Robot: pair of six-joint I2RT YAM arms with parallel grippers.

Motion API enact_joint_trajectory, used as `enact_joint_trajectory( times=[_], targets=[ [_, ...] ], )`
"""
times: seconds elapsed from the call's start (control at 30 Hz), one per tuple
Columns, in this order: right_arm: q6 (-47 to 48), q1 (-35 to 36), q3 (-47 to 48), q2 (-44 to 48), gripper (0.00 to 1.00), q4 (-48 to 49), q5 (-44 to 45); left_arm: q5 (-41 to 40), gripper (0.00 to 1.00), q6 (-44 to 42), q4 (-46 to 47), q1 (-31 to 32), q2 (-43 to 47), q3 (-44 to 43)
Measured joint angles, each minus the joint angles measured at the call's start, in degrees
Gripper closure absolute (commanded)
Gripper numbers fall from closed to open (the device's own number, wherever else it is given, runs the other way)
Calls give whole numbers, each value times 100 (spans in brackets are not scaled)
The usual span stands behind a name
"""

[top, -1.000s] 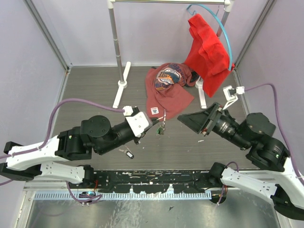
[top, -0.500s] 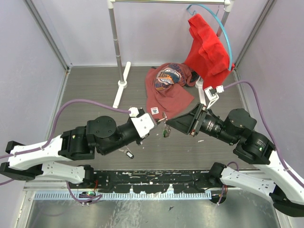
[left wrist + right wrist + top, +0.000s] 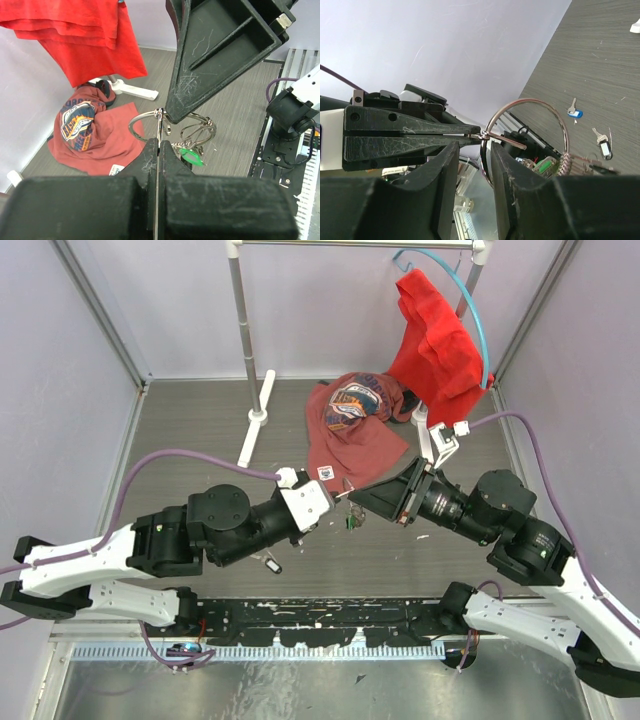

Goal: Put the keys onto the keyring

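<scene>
The keyring [image 3: 566,139] is a silver wire ring held in the air between the two arms, with a green tag [image 3: 191,156] and small keys hanging under it. My left gripper [image 3: 159,142] is shut on the ring's edge. My right gripper [image 3: 474,150] faces it tip to tip and stands open, its fingers either side of the ring's wire with a gap on both sides. In the top view the two grippers meet at the ring [image 3: 347,502]. Loose keys lie on the table: a black-tagged one [image 3: 271,564] and a blue-tagged one [image 3: 574,111].
A crumpled rust-red shirt [image 3: 355,425] lies on the table just behind the grippers. A red shirt [image 3: 437,340] hangs from a hanger on the clothes rack, whose white feet [image 3: 257,415] stand at the back. Purple walls close both sides.
My right gripper has swung left up to the left gripper and the keyring, and its jaws have narrowed around the wire. The left arm has edged slightly right, still holding the ring.
</scene>
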State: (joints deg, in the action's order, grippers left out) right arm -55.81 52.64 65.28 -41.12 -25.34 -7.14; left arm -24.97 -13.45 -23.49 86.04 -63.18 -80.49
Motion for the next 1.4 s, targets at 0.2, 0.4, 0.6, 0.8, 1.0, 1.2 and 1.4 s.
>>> enact_joint_trajectory(
  times=[0.2, 0.4, 0.6, 0.8, 1.0, 1.2, 1.4],
  targets=[
    [-31, 0, -33, -13, 68, 87, -2, 24, 100, 0, 0, 0, -2, -2],
    [-50, 0, -68, -15, 68, 131, -15, 63, 100, -2, 2, 0, -2, -2],
    [-57, 0, -96, -13, 68, 160, -28, 142, 100, -2, 2, 0, -22, -22],
    [-85, 0, -125, -15, 68, 177, -28, 221, 100, -2, 2, 0, -37, -22],
    [-111, 0, -129, -15, 76, 177, -26, 238, 100, -2, 4, 0, -37, -22],
    [-114, 0, -131, -15, 74, 177, -24, 238, 100, -7, 20, 0, -37, -22],
    [-131, 0, -133, -15, 71, 199, -28, 240, 100, -22, 42, 0, -37, -22]
  ],
)
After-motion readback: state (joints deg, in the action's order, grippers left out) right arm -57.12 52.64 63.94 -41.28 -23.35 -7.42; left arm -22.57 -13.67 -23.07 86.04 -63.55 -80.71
